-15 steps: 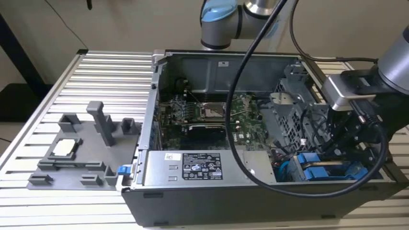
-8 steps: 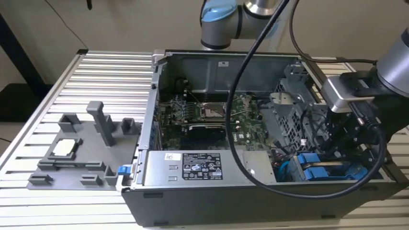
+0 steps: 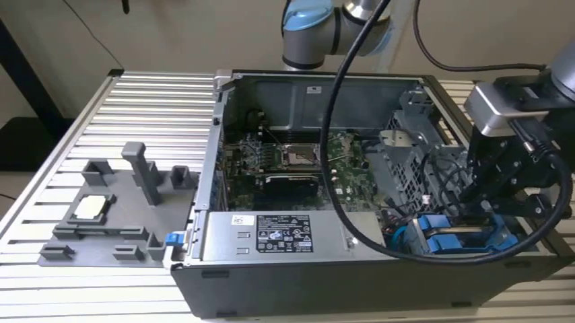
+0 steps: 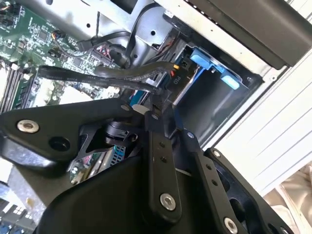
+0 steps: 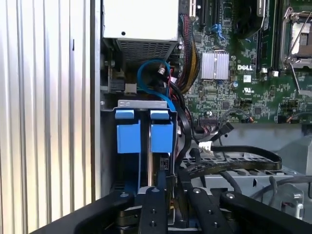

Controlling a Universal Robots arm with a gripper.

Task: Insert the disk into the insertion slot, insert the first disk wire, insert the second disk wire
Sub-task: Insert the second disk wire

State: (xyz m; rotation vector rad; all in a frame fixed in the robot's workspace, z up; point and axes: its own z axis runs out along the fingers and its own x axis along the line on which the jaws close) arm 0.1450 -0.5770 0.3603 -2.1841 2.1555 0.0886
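The disk (image 5: 161, 139) stands in the insertion slot (image 5: 141, 103), a grey metal bay in the corner of the open computer case, with its blue carrier tab showing. A second blue carrier (image 5: 127, 136) sits beside it. My gripper (image 5: 173, 187) hangs right at the disk's edge, shut on the end of a flat black disk wire (image 5: 243, 151) that loops back over the drive cage. In the second wrist view the gripper (image 4: 168, 124) holds that wire (image 4: 87, 74) against the disk's connector side, by the blue carrier (image 4: 209, 66). In the exterior view the gripper (image 3: 481, 208) reaches into the bay above the disk (image 3: 449, 242).
The case (image 3: 269, 296) lies open on a slatted metal table (image 3: 134, 101). Inside are the motherboard (image 3: 297, 158), a labelled power supply (image 3: 283, 235), a grey drive cage (image 3: 409, 155) and a coiled blue cable (image 5: 148, 73). A grey fixture tray (image 3: 99, 222) stands at the exterior view's left.
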